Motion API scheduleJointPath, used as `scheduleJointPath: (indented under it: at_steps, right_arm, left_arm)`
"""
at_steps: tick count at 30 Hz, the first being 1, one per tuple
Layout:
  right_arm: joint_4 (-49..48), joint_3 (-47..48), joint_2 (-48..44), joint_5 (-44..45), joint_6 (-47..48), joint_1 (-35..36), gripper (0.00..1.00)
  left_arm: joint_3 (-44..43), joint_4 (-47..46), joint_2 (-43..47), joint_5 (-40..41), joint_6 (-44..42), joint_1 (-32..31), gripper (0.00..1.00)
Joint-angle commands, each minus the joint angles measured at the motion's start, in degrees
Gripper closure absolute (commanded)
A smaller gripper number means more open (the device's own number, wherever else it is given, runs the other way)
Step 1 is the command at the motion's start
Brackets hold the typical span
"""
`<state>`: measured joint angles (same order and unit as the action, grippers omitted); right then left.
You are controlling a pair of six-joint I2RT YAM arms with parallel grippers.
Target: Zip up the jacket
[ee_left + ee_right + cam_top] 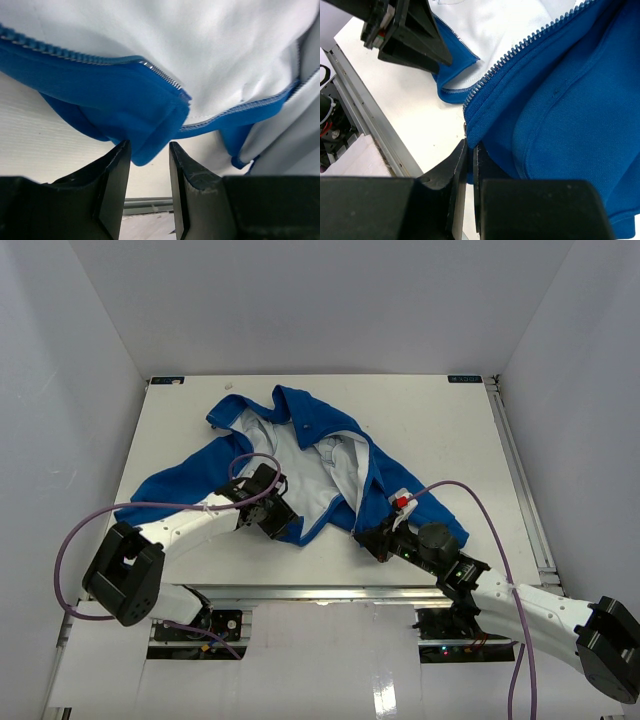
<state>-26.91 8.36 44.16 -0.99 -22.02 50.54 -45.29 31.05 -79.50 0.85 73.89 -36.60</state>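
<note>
On the table [440, 430], toward its near edge, the jacket [300, 455] lies open, its zipper running away toward the collar; left claw [149, 147] half spread astride one hem corner, grip unclear, right claw [470, 147] pressed together at the other, apart

You see the left gripper [148, 150], jaws apart, with the jacket [110, 95] dipping its folded blue corner between the fingertips. Zipper teeth [160, 75] edge the fold, with pale lining [215, 50] above and the table [45, 145] below.
</note>
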Motion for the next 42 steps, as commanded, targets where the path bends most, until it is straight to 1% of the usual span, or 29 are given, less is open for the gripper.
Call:
scheduleJointPath:
  at_steps: [1, 3, 6, 12, 17, 20, 28, 31, 33, 35, 36, 41, 42]
  right_arm:
    - [-0.89, 0.94, -0.41, 0.64, 0.58, 0.26, 0.92]
    - [-0.6, 1.04, -0.4, 1.8, 0.67, 0.33, 0.92]
    - [-0.67, 1.19, -0.33, 2.49, 0.75, 0.33, 0.92]
    - [-0.39, 1.4, -0.13, 2.61, 0.88, 0.3, 0.92]
    - [-0.23, 1.46, -0.3, 2.75, 0.84, 0.26, 0.92]
    - [-0.2, 1.31, -0.27, 2.87, 0.84, 0.31, 0.92]
    - [-0.4, 1.02, -0.24, 2.86, 0.9, 0.32, 0.92]
    - [-0.42, 0.78, -0.56, 2.92, 0.84, 0.26, 0.92]
    - [-0.42, 0.78, -0.64, 2.92, 0.84, 0.26, 0.92]
    - [-0.42, 0.78, -0.74, 2.83, 0.84, 0.26, 0.92]
    - [-0.42, 0.78, -0.75, 2.83, 0.84, 0.26, 0.92]
    - [-0.34, 0.71, -1.14, 2.83, 0.75, 0.34, 0.92]
    - [-0.34, 0.69, -1.15, 2.85, 0.77, 0.33, 0.92]
  left_arm:
    - [-6.05, 9.36, -1.65, 4.57, 4.59, -0.05, 0.53]
    - [-8.8, 12.8, -2.79, 6.5, 5.32, -0.05, 0.52]
    - [-9.96, 13.59, -3.1, 6.68, 5.99, -0.05, 0.52]
    - [-10.08, 12.56, -5.01, 5.24, 7.06, 0.25, 0.52]
    - [-9.38, 9.57, -8.68, 1.18, 6.79, 0.59, 0.52]
    - [-9.73, 9.52, -10.75, 0.6, 6.74, 0.56, 0.52]
    - [-8.16, 8.35, -12.21, 4.41, 9.08, 1.03, 0.48]
    - [-6.85, 8.67, -12.6, 5.55, 10.11, 1.26, 0.49]
    - [-5.78, 8.82, -12.47, 6.19, 10.9, 1.27, 0.56]
    - [-4.16, 8.53, -12.06, 6.38, 11.56, 1.27, 0.66]
    - [-3.48, 8.33, -11.99, 6.45, 11.63, 1.27, 0.69]
    - [-1.65, 7.69, -10.43, 7.15, 11.54, 1.27, 0.96]
    - [-1.42, 7.64, -9.92, 7.15, 11.48, 1.27, 0.99]
